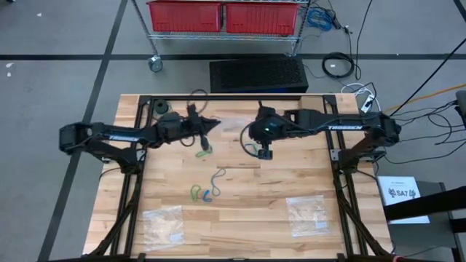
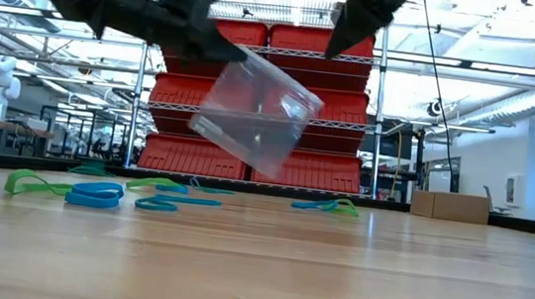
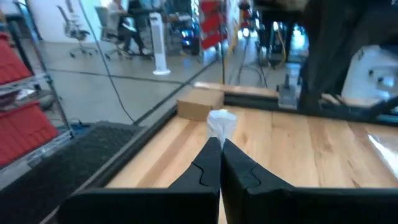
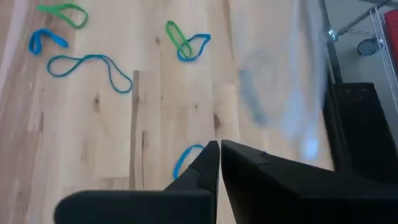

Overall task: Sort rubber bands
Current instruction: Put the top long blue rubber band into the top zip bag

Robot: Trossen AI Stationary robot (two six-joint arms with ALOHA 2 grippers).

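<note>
Blue and green rubber bands lie loose on the wooden table: a pair (image 1: 204, 153), a long blue loop (image 1: 213, 180) and a green-and-blue pair (image 1: 200, 193). From table height they show as a row (image 2: 95, 194). My left gripper (image 1: 217, 125) is shut on a clear plastic bag (image 2: 256, 114) held above the table's far middle. Beside the bag, my right gripper (image 1: 264, 154) points slantwise down, shut, with nothing between its fingers. One blue band (image 4: 185, 158) lies on the table under it. A blurred blue streak (image 4: 252, 102) shows at the bag; I cannot tell if it is inside. My left gripper pinches the bag's upper edge (image 3: 221, 123) between its two fingers, which lie level and come from the table's left. The bag hangs tilted below and beyond the fingertips (image 2: 228, 51), lifted clear of the table.
Two more clear bags lie flat near the table's front edge, one at the left (image 1: 164, 218) and one at the right (image 1: 309, 215). Bare wood lies between them. A white sheet (image 1: 403, 193) sits off the table's right side, and red bins (image 1: 226, 16) stand on a shelf behind.
</note>
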